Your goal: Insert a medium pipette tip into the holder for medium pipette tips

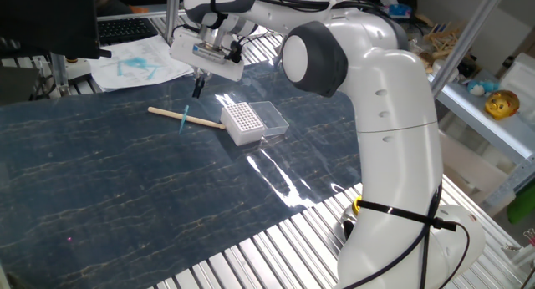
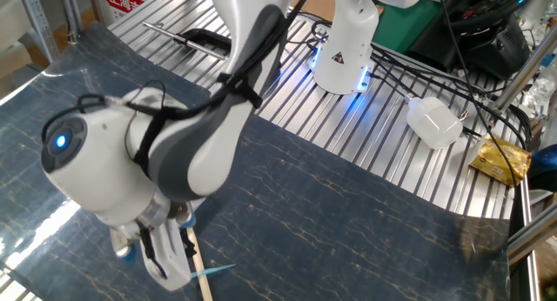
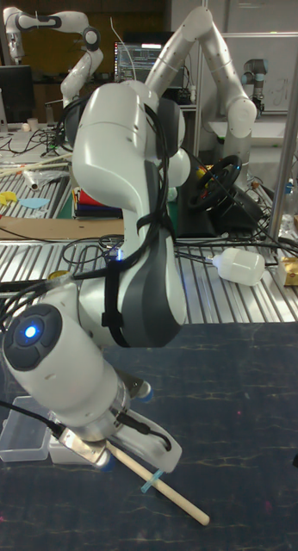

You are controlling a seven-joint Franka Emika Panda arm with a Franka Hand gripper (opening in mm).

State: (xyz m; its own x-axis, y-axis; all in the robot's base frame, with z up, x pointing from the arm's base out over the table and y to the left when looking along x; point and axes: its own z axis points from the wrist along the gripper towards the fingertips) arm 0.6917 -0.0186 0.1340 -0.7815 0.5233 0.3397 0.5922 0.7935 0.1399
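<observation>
Lying propped on a wooden stick on the dark marbled mat (image 1: pixel 125 189), the medium pipette tip (image 1: pixel 184 119) is seen in one fixed view as a short teal sliver whose long axis runs from far to near, crossing the wooden stick (image 1: pixel 185 117) almost at right angles and touching it. The near end is the narrow one here. The stick is laid left to right, and its right end is near the holder for medium pipette tips (image 1: pixel 242 122), a white box with a gridded top and a clear lid (image 1: pixel 269 118) folded out on its right. The arm is stretched far across the table from its base at the lower right, and the gripper (image 1: pixel 199 87) is held pointing down above the mat, just beyond the stick and apart from the tip. The dark fingers appear close together with nothing between them, but whether there is any gap is too fine to be judged.

From the other fixed view, the tip (image 2: pixel 217 270) is seen near the bottom edge, pointing right and slightly up, across the stick (image 2: pixel 199 271). The wrist is bent low over them; the jaws are hidden behind the white hand.

In the tall fixed view, the tip (image 3: pixel 150 483) is laid across the stick (image 3: pixel 158 485), which slopes down to the right. The holder's lid (image 3: pixel 22 439) is visible at the left, partly behind the wrist. The jaw state cannot be told.
</observation>
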